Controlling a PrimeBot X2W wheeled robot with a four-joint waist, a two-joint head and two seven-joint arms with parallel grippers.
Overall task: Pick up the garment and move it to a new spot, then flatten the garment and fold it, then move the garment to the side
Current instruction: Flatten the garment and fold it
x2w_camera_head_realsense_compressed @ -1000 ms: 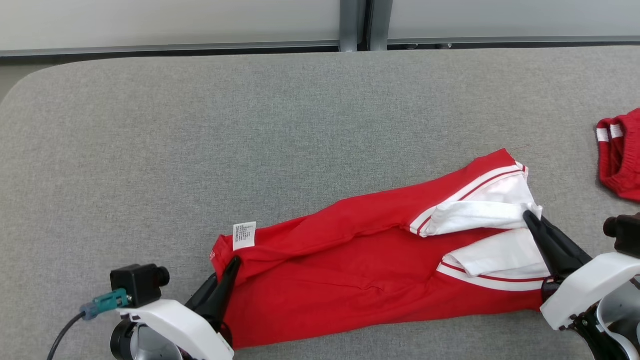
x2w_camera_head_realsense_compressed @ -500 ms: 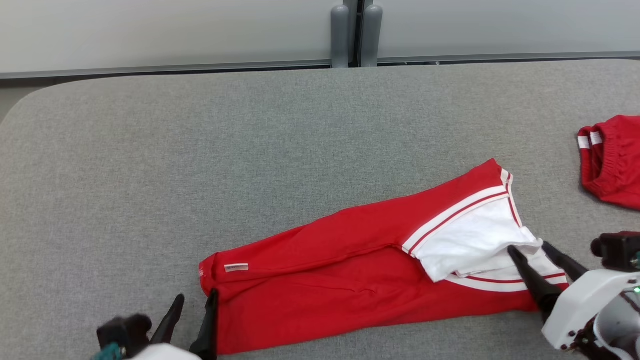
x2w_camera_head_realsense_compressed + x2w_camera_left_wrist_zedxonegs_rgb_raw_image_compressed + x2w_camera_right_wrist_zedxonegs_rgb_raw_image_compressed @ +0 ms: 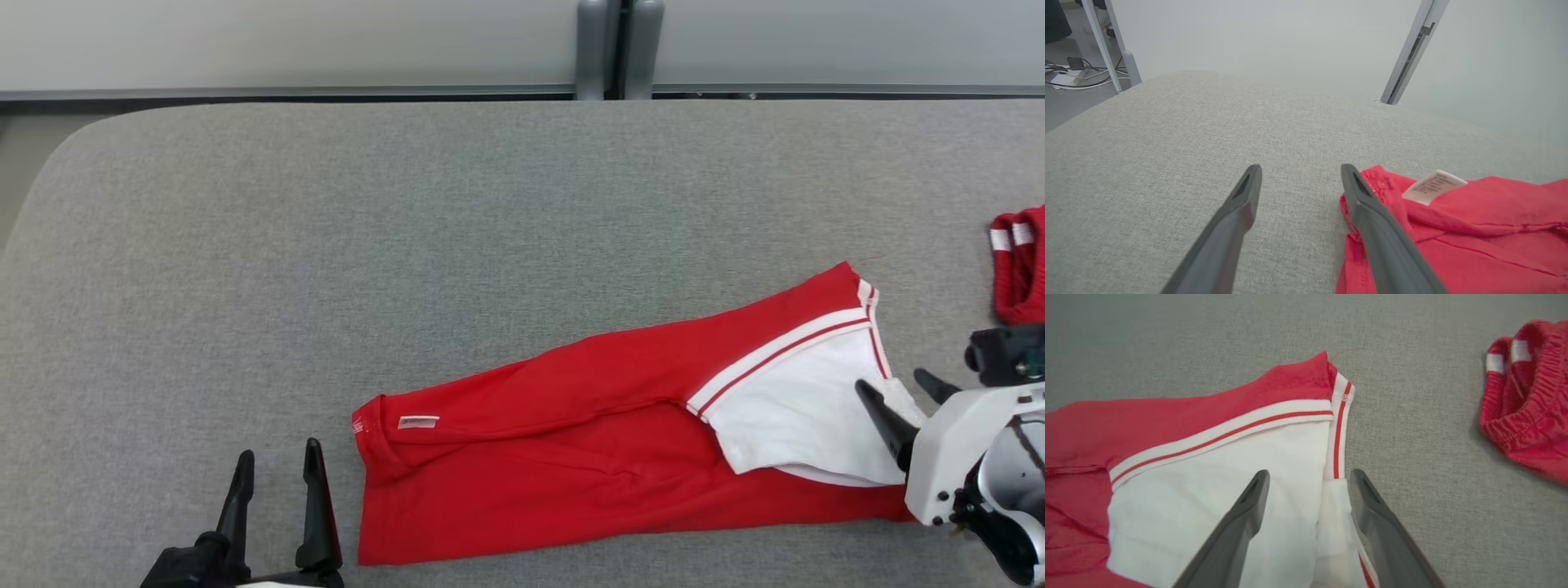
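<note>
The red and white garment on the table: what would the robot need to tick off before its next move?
1. Left gripper open, beside the garment at its labelled end, holding nothing: ok.
2. Right gripper open over the white flap: ok.
3. Right fingers free of the cloth: cannot tell.
4. Garment wholly on the grey table: ok.
5. Garment flat: not ok, red part creased, flap turned over.
6. Clear of the other red garment, apart at the right: ok.

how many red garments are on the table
2. A red-and-white garment lies across the near middle of the table; a bunched red garment sits at the right edge, partly cut off. More may be off-frame.
</note>
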